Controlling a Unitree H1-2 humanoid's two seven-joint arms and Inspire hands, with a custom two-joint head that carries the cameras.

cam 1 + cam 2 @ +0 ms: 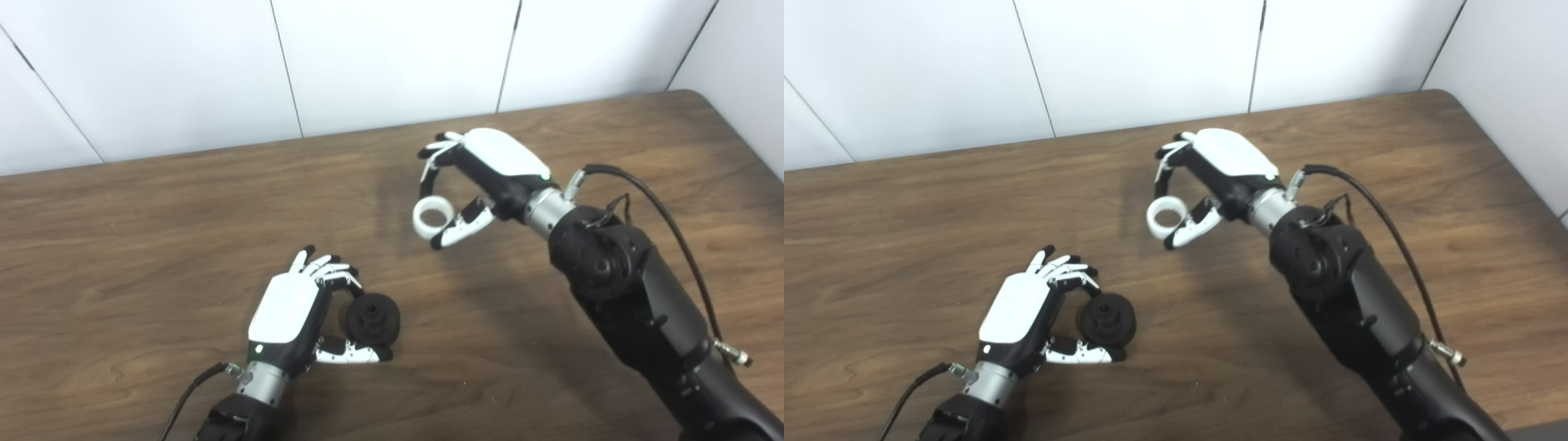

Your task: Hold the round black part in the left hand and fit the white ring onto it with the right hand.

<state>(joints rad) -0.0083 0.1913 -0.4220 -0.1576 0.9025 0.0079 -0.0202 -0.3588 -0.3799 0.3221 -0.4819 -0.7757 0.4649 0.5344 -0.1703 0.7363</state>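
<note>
The round black part point(372, 319) sits low over the wooden table point(122, 257), pinched between the fingers and thumb of my left hand point(294, 312). It faces up and to the right, with its raised hub showing. My right hand point(484, 174) is farther back and to the right, shut on the white ring point(433, 217), which has small teeth on its inner edge. The ring hangs between the fingers and thumb, clear of the table and well apart from the black part. Both also show in the right eye view: the black part point(1108, 319) and the ring point(1166, 218).
A white panelled wall point(392, 61) runs along the table's far edge. The table's rounded far right corner point(692, 95) meets another wall. A black cable point(661, 220) loops off my right forearm.
</note>
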